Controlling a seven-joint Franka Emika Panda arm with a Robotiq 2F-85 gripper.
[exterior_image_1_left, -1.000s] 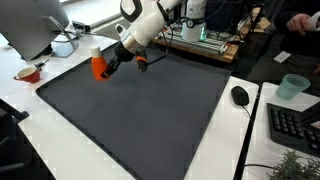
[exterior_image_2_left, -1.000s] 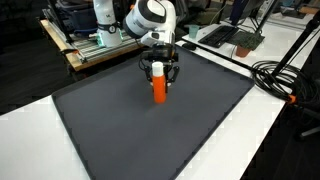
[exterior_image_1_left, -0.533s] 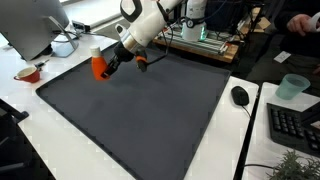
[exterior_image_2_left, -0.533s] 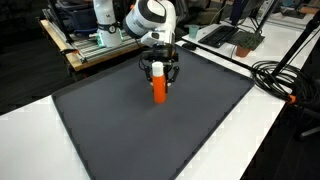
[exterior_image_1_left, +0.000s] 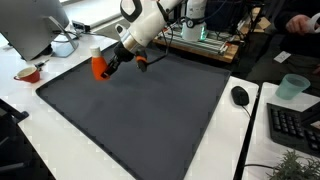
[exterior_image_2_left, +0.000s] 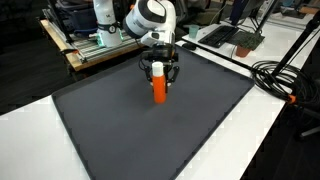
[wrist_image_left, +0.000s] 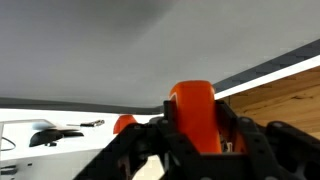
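My gripper (exterior_image_2_left: 158, 73) is shut on the lower part of an orange cylinder (exterior_image_2_left: 158, 92), which stands upright near the far edge of a dark grey mat (exterior_image_2_left: 150, 135). Whether its lower end touches the mat or hangs just above it, I cannot tell. It shows in both exterior views, in one at the mat's far left corner (exterior_image_1_left: 98, 67). In the wrist view the orange cylinder (wrist_image_left: 192, 108) fills the space between the two black fingers (wrist_image_left: 192, 140), which press against its sides.
A red mug (exterior_image_1_left: 28, 73) and a monitor (exterior_image_1_left: 30, 25) stand off the mat's corner. A mouse (exterior_image_1_left: 240, 96), a keyboard (exterior_image_1_left: 295, 125) and a teal cup (exterior_image_1_left: 291, 87) lie beside the mat. Black cables (exterior_image_2_left: 275, 75) run along the other side.
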